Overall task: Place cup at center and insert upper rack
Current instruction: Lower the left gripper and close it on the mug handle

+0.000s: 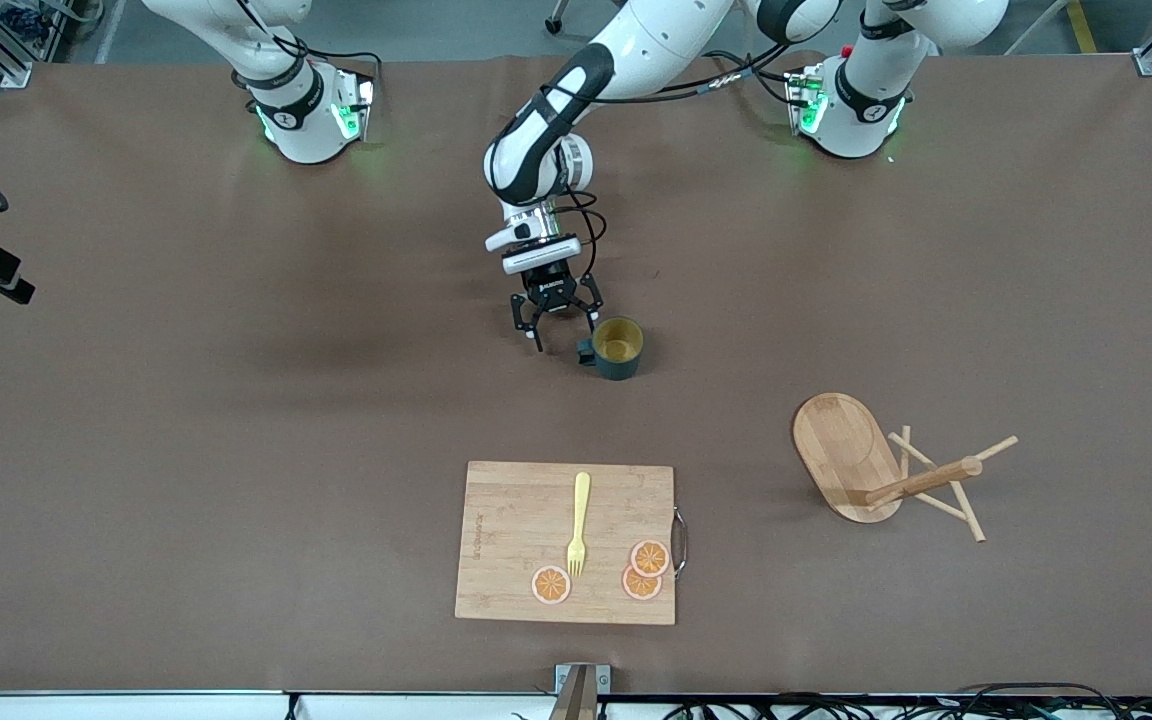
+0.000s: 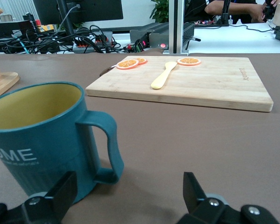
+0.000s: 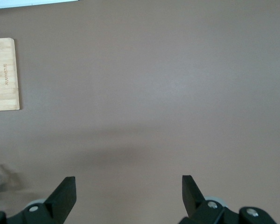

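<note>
The cup [image 1: 619, 347], dark teal with a yellow inside, stands upright near the table's middle, its handle toward the right arm's end. My left gripper [image 1: 556, 320] is open and empty, low beside the handle. In the left wrist view the cup [image 2: 37, 135] fills one side and its handle is just ahead of my open left gripper [image 2: 128, 196]. The bamboo upper rack [image 1: 876, 470] stands upright on its base toward the left arm's end, nearer the front camera than the cup. My right gripper [image 3: 128, 191] is open and empty, high over bare table, at the left edge of the front view.
A wooden cutting board [image 1: 566, 540] lies nearer the front camera than the cup, with a yellow fork [image 1: 578, 525] and three orange slices [image 1: 641, 570] on it. The board also shows in the left wrist view [image 2: 214, 84] and the right wrist view [image 3: 3, 74].
</note>
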### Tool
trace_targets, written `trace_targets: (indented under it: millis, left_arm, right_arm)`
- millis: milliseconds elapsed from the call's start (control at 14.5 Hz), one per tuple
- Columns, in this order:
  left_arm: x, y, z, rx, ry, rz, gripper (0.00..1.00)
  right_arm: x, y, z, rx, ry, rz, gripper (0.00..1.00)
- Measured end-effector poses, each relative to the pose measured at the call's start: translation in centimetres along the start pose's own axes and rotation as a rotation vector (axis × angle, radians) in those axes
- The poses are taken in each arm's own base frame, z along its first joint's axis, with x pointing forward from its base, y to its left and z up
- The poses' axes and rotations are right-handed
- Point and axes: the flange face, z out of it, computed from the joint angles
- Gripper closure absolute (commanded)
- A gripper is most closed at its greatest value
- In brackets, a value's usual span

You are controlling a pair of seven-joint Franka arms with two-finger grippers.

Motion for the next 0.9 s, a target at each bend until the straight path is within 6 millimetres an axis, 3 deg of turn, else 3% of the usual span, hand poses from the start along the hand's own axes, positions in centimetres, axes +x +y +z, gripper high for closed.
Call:
trace_targets:
  millis: [898]
  left_arm:
    - [0.10,0.61,0.30,-0.045,-0.021,0.086,0.01]
  right_arm:
    - [0.03,0.09,-0.05,0.000,0.004,0.003,0.00]
